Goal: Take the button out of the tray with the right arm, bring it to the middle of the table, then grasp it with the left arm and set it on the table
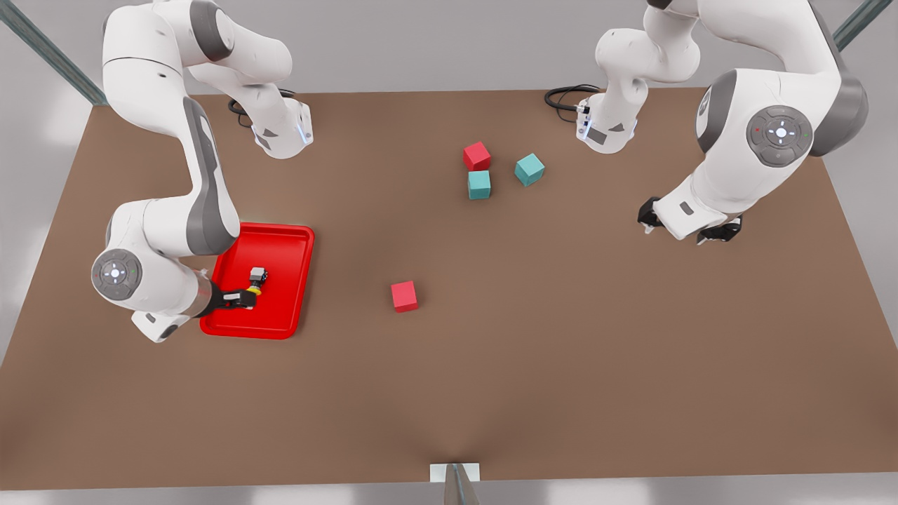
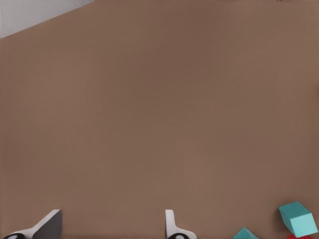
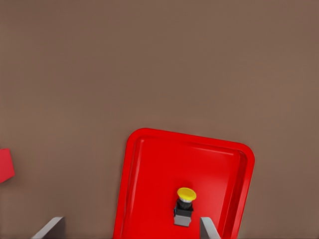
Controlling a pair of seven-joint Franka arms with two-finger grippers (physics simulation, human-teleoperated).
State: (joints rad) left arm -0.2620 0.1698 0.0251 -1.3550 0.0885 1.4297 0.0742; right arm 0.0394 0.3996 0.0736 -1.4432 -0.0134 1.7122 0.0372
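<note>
One button (image 3: 184, 205) inside tray (image 3: 149, 149) rim.

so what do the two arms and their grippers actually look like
Both arms match: glossy white rounded shells with grey joint covers, and round grey caps bearing a small white light ring. The right arm ends in a black gripper; the left arm ends in a white wrist block with a black gripper. Black cables coil at the bases. In the left wrist view the fingertips look grey-white.

Pale grey wall (image 1: 435, 42) w/ slanted metal struts (image 1: 49, 52)
</note>
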